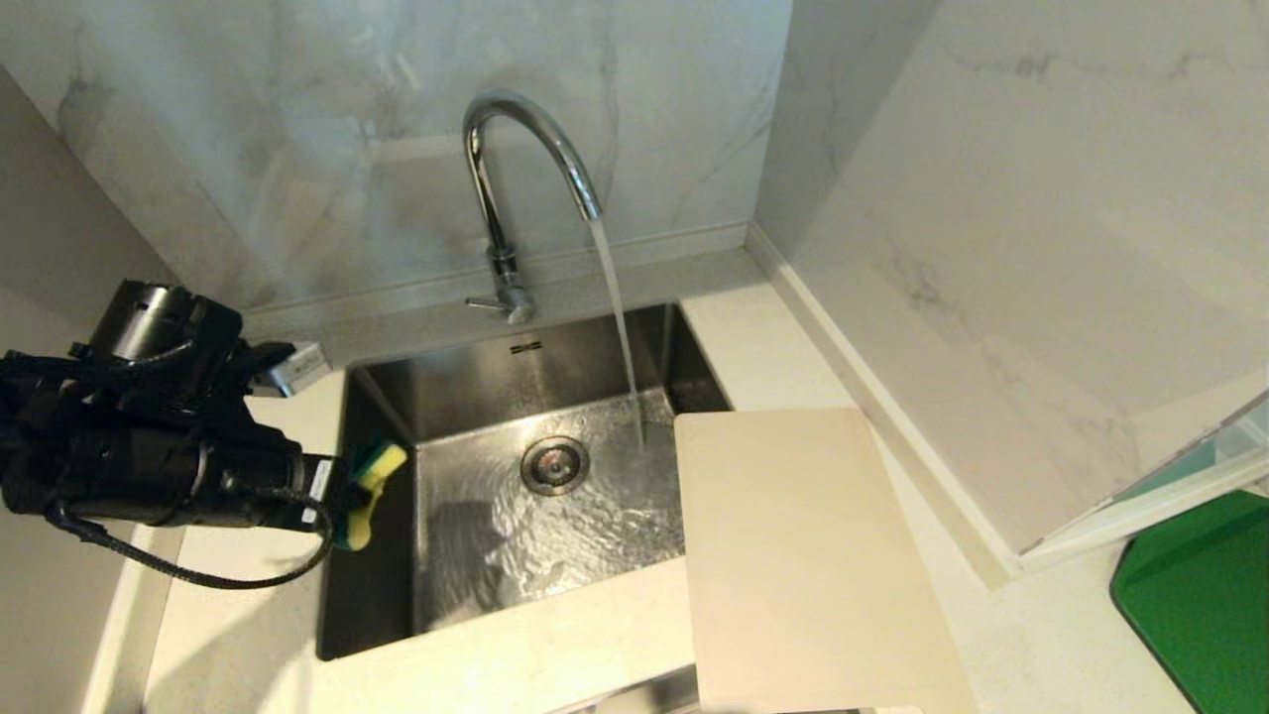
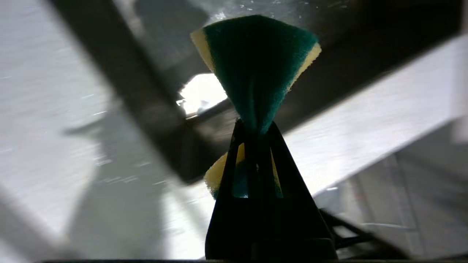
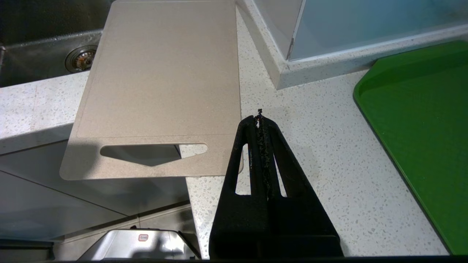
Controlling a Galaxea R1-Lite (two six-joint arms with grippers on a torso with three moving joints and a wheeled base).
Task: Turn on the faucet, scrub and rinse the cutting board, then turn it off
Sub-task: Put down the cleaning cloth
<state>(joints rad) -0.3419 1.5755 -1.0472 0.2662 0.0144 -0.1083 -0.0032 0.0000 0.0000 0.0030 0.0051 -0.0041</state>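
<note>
Putting the sponge away after scrubbing is the step in hand as I read it: the cutting board (image 1: 793, 555) lies flat on the counter (image 3: 314, 175) at the sink's (image 1: 496, 535) right edge, its far corner hanging over the basin near the stream from the running faucet (image 1: 516, 178), handle slot toward me. My left gripper (image 1: 347, 486) hovers at the sink's left rim, jaws pinching a green-and-yellow sponge (image 2: 256, 69), so I would carry it left to the counter beside the sink and let it go. My right gripper (image 3: 260, 120), jaws pressed together and empty, waits just beside the slot end.
</note>
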